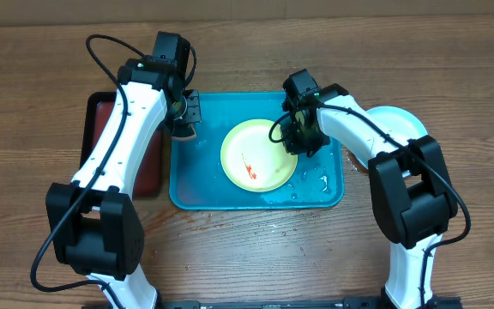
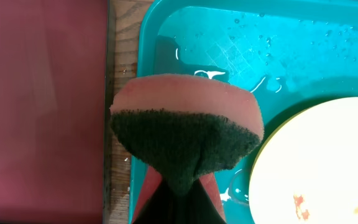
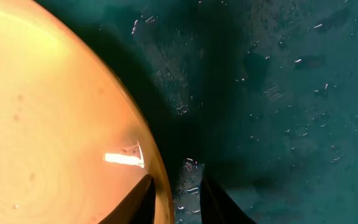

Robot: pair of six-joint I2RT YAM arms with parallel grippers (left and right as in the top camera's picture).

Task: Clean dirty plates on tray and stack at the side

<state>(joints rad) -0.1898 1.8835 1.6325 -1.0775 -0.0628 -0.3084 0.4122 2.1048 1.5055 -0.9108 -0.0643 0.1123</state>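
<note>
A pale yellow-green plate [image 1: 260,154] with a red smear lies on the turquoise-blue tray [image 1: 204,184]. My left gripper [image 1: 187,116] is over the tray's far left corner, shut on a pink sponge with a dark green scrub face [image 2: 185,124]. The plate [image 2: 316,162] is to the sponge's right. My right gripper [image 1: 297,137] is at the plate's far right rim. Its fingers [image 3: 176,180] straddle the rim of the plate [image 3: 55,112], nearly closed on it, over the wet tray [image 3: 278,93]. A mint-aqua plate [image 1: 397,124] lies off the tray at the right, partly hidden by the right arm. The white plate is out of sight.
A dark red tray [image 1: 148,167] with a black rim lies to the left of the turquoise tray, and fills the left of the left wrist view [image 2: 42,93]. Water drops lie on the turquoise tray floor [image 1: 316,182]. The table is brown wood.
</note>
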